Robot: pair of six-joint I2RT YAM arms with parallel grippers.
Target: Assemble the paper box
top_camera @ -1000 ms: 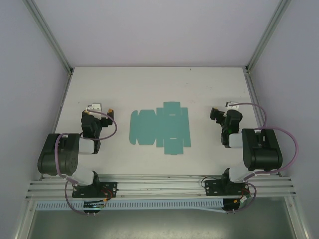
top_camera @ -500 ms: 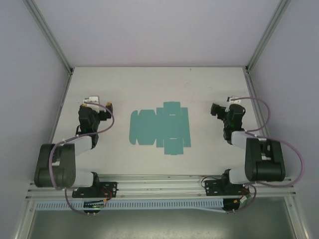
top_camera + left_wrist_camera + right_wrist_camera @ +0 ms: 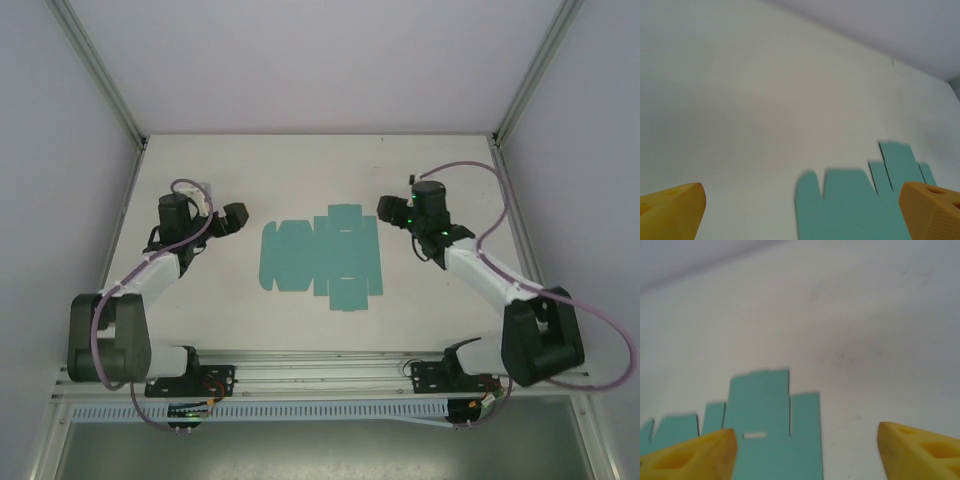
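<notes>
Seeing left gripper and right gripper spread apart, gripping nothing, poised near opposite ends of box, a flat unfolded sheet at mid-table. Judging nothing assembled yet: every flap to raise, every tab to tuck, no grasp begun.

Open counter is stretching ahead of both pairs of jaws. Between the left jaws and the right jaws, the paper box is lying flat. Enclosure walls are closing off their outer sides.
</notes>
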